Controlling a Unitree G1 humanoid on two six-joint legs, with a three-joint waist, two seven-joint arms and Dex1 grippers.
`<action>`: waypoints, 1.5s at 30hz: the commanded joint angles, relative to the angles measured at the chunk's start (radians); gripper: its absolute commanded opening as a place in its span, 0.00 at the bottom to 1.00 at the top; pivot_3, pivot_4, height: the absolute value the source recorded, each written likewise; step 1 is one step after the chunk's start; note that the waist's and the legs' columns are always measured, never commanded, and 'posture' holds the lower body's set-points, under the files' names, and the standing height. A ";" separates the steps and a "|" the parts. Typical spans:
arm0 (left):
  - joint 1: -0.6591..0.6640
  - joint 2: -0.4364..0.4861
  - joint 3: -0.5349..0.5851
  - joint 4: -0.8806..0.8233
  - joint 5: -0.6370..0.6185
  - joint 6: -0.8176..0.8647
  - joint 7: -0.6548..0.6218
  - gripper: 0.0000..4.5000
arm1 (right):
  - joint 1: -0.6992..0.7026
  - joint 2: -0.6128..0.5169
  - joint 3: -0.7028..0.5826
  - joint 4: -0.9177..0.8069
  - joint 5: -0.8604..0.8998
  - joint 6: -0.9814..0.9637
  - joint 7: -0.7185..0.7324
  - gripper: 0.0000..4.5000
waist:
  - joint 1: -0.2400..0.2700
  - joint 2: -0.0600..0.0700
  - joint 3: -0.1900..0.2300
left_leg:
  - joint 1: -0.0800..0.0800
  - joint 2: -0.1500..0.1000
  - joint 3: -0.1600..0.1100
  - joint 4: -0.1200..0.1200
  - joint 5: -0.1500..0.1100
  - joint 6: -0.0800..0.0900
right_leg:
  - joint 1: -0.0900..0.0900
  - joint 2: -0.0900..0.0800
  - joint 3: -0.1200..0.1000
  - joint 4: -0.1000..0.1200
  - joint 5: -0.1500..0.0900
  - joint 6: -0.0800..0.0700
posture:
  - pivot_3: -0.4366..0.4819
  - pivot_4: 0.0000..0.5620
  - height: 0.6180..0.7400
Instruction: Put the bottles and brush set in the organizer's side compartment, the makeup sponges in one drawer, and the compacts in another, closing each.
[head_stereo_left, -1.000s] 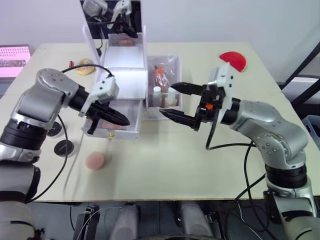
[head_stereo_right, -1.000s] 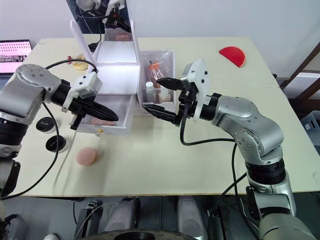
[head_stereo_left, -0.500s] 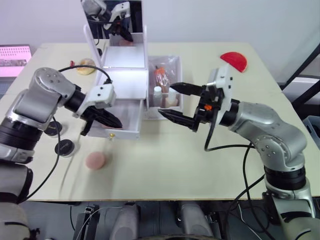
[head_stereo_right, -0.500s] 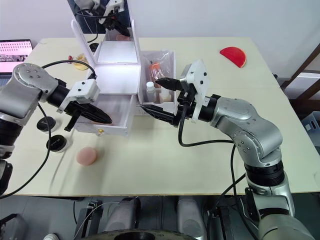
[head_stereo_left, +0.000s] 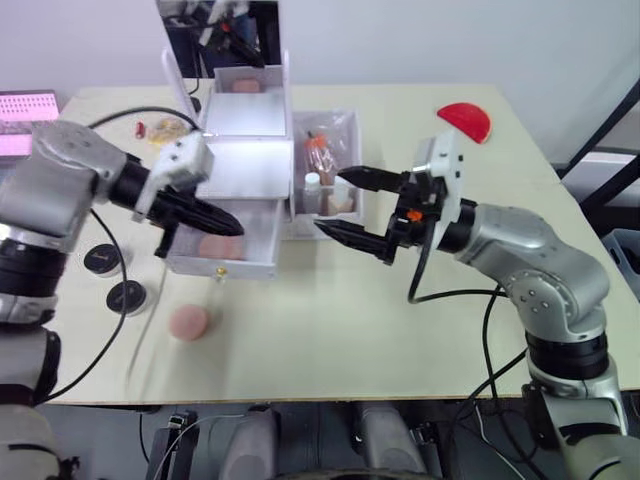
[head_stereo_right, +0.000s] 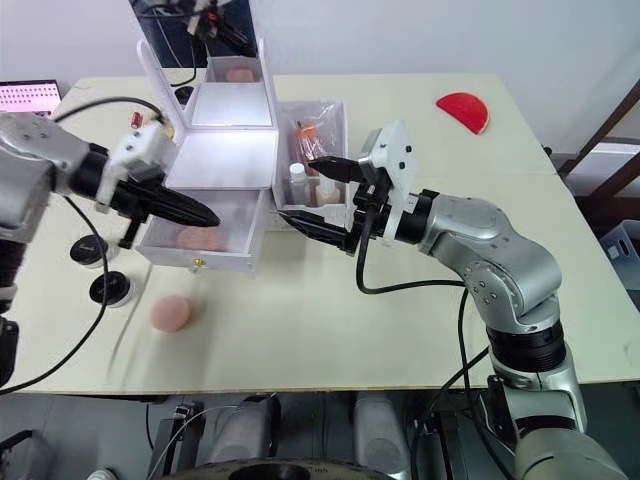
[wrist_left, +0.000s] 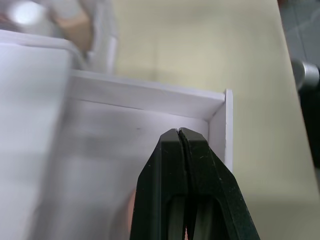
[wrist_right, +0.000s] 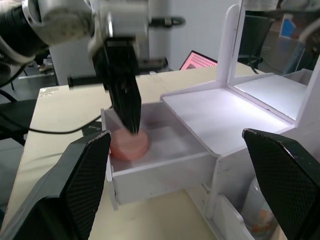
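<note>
The white organizer (head_stereo_left: 245, 150) with a mirror stands at the back left, its lower drawer (head_stereo_left: 230, 268) pulled out. One pink makeup sponge (head_stereo_left: 218, 247) lies in that drawer, and another (head_stereo_left: 189, 322) lies on the table in front. My left gripper (head_stereo_left: 235, 218) hovers shut over the drawer, just above the sponge (wrist_right: 129, 142); its fingertips (wrist_left: 179, 132) are pressed together. My right gripper (head_stereo_left: 332, 200) is wide open beside the side compartment (head_stereo_left: 352, 205), which holds bottles (head_stereo_left: 318, 150) and a clear packet. Two black compacts (head_stereo_left: 126, 296) lie left of the drawer.
A red half-round piece (head_stereo_left: 465, 122) lies at the back right. A yellowish donut (head_stereo_left: 165, 126) sits to the left of the organizer. A laptop screen (head_stereo_right: 25, 95) glows at the far left edge. Bare tabletop (head_stereo_left: 330, 330) stretches in front of the organizer.
My left arm has lifted and shifted slightly, still hovering over the sponge in the drawer. The right arm has stayed still.
</note>
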 joint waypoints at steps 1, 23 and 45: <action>0.046 0.068 0.198 -0.017 -0.097 0.104 0.055 0.01 | 0.055 -0.086 -0.117 -0.022 0.035 0.014 0.033 1.00 | -0.001 0.000 0.000 | 0.000 0.000 0.000 0.000 0.000 0.000 | 0.000 0.000 0.000 0.000 0.000 0.000 | 0.48 0.27 1.00; 1.122 0.117 1.192 0.383 0.038 -0.304 0.289 0.99 | 0.511 -0.393 -0.415 0.435 -0.200 -0.343 0.375 1.00 | -0.006 0.000 0.000 | 0.004 0.003 0.002 0.001 -0.002 0.004 | 0.001 0.002 0.000 0.000 -0.003 -0.006 | 0.48 0.27 1.00; 1.117 0.002 1.037 -0.202 -0.187 -0.056 0.385 0.99 | 0.304 -0.361 -0.325 0.215 -0.082 -0.183 0.310 1.00 | -0.009 0.000 0.000 | 0.004 0.003 0.003 0.002 -0.002 0.003 | 0.001 0.002 0.001 0.000 0.000 -0.010 | 0.48 0.27 1.00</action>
